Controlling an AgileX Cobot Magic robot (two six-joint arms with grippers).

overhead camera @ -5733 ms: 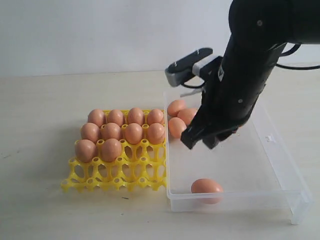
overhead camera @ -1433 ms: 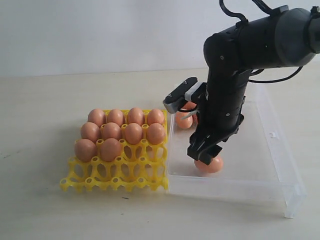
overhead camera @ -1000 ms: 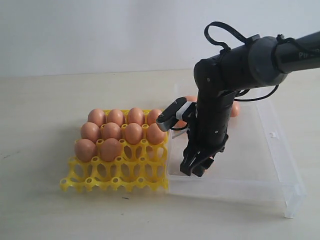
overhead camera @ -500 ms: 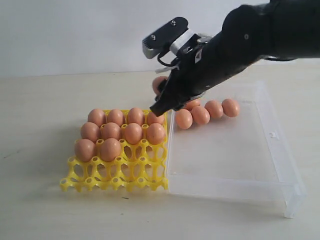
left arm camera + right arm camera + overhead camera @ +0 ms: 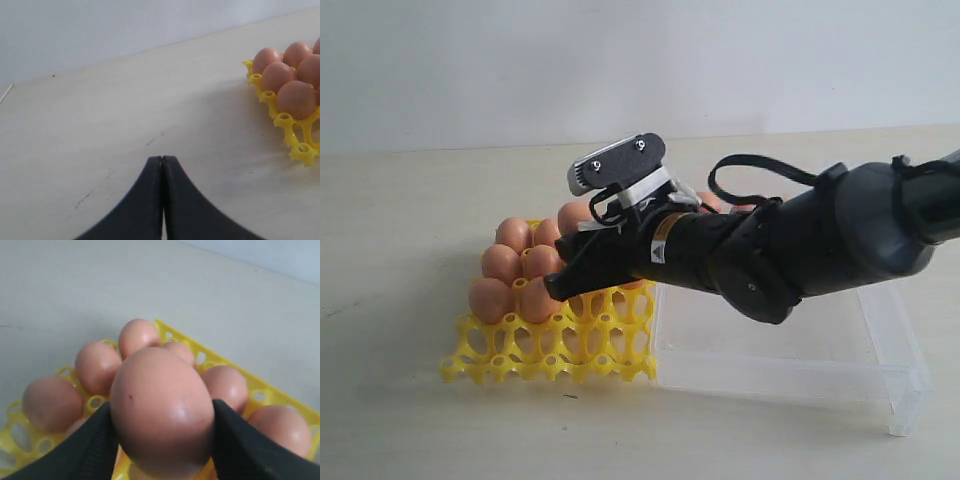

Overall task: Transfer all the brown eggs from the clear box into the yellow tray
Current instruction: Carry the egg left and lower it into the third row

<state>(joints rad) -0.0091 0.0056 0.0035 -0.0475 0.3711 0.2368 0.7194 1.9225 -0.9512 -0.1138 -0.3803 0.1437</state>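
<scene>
My right gripper (image 5: 161, 407) is shut on a brown egg (image 5: 160, 390), its black fingers (image 5: 92, 450) pressing both sides. It hangs over the yellow tray (image 5: 260, 385), above eggs seated in cups (image 5: 97, 365). In the exterior view the right gripper (image 5: 565, 283) reaches left across the yellow tray (image 5: 550, 350), near the third row; the held egg shows just behind and above the fingers there. Several eggs (image 5: 500, 263) fill the tray's back rows. The clear box (image 5: 880, 370) lies on the right, its remaining eggs (image 5: 708, 201) mostly hidden behind the arm. My left gripper (image 5: 162, 160) is shut and holds nothing.
The right arm (image 5: 800, 250) lies low across the box's left half and the tray's right edge. The left gripper hovers over bare beige table (image 5: 100, 125), with the tray's corner (image 5: 300, 147) and its eggs (image 5: 296, 98) off to one side.
The right gripper has carried the egg leftward and down, from above the box's back left corner to low over the tray. Before that it took the egg from the box floor.
</scene>
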